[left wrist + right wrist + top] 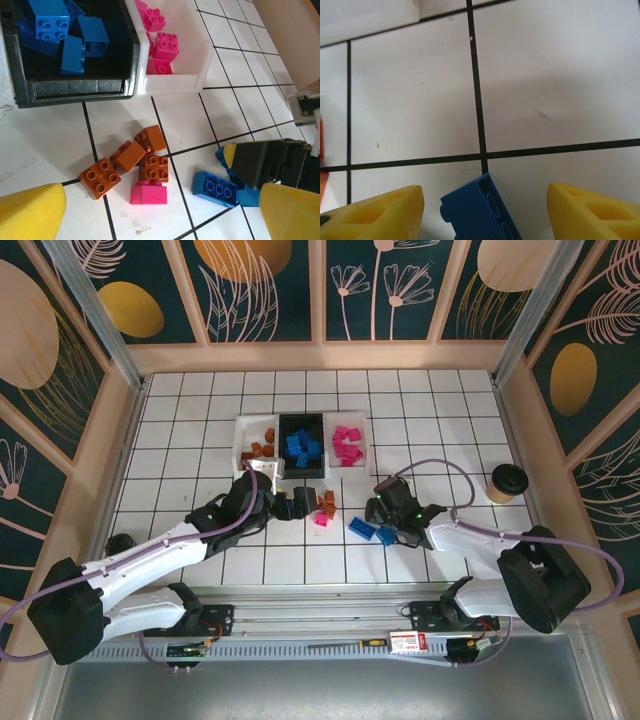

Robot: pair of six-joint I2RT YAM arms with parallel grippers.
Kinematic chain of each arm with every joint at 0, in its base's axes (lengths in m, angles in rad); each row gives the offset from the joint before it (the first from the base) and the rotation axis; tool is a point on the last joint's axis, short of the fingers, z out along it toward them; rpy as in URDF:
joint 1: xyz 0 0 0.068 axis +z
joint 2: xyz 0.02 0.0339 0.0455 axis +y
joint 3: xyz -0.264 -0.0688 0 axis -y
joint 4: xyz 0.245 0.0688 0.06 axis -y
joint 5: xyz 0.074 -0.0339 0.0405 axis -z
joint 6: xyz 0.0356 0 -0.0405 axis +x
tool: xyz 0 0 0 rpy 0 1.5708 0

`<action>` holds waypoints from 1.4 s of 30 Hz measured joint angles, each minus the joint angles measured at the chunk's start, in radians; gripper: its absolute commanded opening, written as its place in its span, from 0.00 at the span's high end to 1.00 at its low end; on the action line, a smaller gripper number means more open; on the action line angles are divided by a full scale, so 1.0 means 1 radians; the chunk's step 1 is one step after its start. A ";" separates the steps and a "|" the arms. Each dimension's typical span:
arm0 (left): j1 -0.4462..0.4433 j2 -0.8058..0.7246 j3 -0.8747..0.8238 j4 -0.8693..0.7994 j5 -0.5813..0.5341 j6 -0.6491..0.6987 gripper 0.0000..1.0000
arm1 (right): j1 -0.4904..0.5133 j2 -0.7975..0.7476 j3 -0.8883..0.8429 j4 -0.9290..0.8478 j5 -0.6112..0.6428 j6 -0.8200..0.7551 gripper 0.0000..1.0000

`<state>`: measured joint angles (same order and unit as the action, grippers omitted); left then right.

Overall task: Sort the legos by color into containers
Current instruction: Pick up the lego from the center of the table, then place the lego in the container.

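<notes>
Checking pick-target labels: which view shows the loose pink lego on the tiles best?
Left wrist. The pink lego is close, unblocked and side-on there, touching the orange-brown legos. Top external shows it as a small pink speck just below that cluster, too small for detail.

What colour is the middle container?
The middle container is black, clearest in the top external view.

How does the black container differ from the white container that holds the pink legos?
The black container is dark and holds blue legos; the white container is pale and holds pink legos. The black container stands in the middle of the row; the white container stands at its right end. Both are open rectangular trays of like size, set side by side.
</notes>
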<state>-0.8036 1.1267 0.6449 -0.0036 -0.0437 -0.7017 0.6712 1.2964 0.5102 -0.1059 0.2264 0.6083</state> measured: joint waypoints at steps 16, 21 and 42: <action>0.000 -0.106 -0.037 -0.087 -0.137 -0.023 0.01 | 0.019 0.011 0.066 0.022 -0.044 -0.126 0.94; 0.000 -0.212 -0.073 -0.139 -0.204 -0.044 0.01 | 0.095 0.064 0.295 0.050 -0.079 -0.183 0.96; 0.000 -0.336 -0.144 -0.236 -0.248 -0.105 0.01 | 0.059 0.771 1.042 0.038 -0.041 -0.230 0.52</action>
<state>-0.8036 0.7902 0.5007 -0.2398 -0.2916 -0.8062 0.7300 2.0670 1.5524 -0.0677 0.1856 0.3782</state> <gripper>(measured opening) 0.986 0.326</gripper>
